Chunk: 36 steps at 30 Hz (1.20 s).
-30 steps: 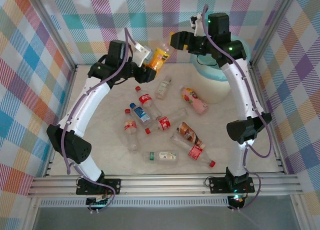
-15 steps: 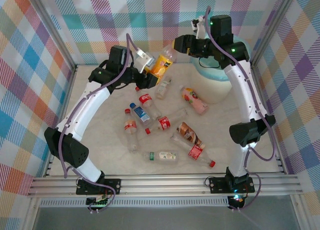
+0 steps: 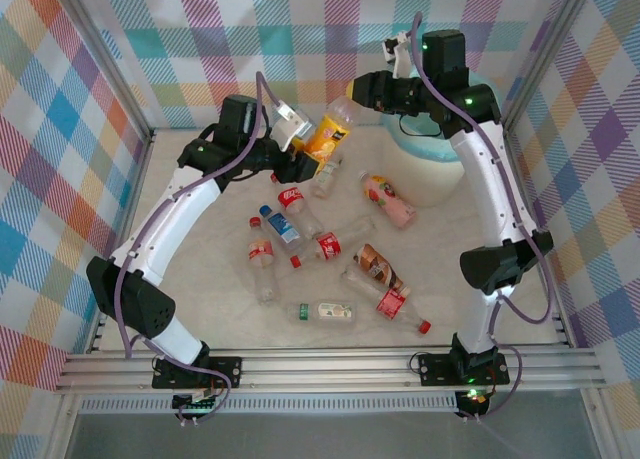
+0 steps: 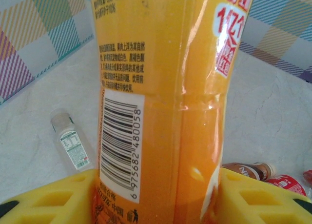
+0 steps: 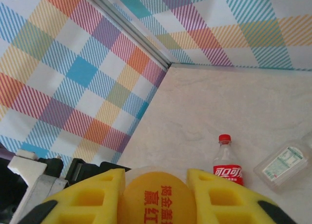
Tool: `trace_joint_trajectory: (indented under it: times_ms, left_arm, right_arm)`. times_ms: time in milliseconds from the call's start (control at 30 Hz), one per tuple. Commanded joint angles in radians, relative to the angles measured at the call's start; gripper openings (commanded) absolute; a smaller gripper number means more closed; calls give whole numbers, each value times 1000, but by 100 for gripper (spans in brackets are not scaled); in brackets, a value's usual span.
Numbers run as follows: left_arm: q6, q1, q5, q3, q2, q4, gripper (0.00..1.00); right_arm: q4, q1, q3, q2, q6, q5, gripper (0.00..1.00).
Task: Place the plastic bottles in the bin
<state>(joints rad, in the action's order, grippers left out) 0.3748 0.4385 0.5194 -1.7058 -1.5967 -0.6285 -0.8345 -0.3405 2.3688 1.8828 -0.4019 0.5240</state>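
Mid-air: the orange bottle [image 3: 328, 134] is hanging tilted over the back of the table [image 3: 190, 229], just left of the bin [image 3: 432, 179] and not yet above it. The left gripper [image 3: 300, 147] is clamping its labelled body between yellow pads [image 4: 48, 199], and the right gripper [image 3: 352, 91] is pinching the cap end narrowly, seemingly in contact, though the wrist view's lower edge cuts that off. The other bottles, a red-labelled cola bottle [image 3: 292, 197] among them, are lying scattered on the table.
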Motion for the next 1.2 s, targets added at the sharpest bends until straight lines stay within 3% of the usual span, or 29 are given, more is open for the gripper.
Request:
trace_joint_trajectory:
  times_ms: [0, 133, 333, 533, 667, 867, 1000, 1167]
  left_arm:
    - [-12, 12, 16, -26, 32, 27, 60]
    - [-69, 12, 8, -37, 29, 80, 74]
    - [-160, 12, -38, -54, 16, 166, 87]
    - [-198, 12, -93, -80, 5, 185, 88]
    - [-190, 11, -103, -77, 14, 180, 89]
    - [-182, 11, -125, -65, 18, 162, 89]
    - [-170, 11, -146, -50, 21, 161, 89]
    - [-154, 11, -185, -45, 5, 160, 89]
  right_arm:
    - [-21, 9, 3, -61, 57, -16, 18]
    - [-29, 32, 21, -93, 85, -63, 7]
    - [-121, 97, 144, -96, 143, -150, 0]
    - [-108, 170, 175, -126, 249, -360, 0]
    - [-48, 173, 176, -124, 350, -529, 0]
    - [21, 173, 178, -80, 434, -674, 0]
    - [42, 173, 171, -33, 470, -727, 0]
    - [69, 171, 98, 11, 447, -699, 0]
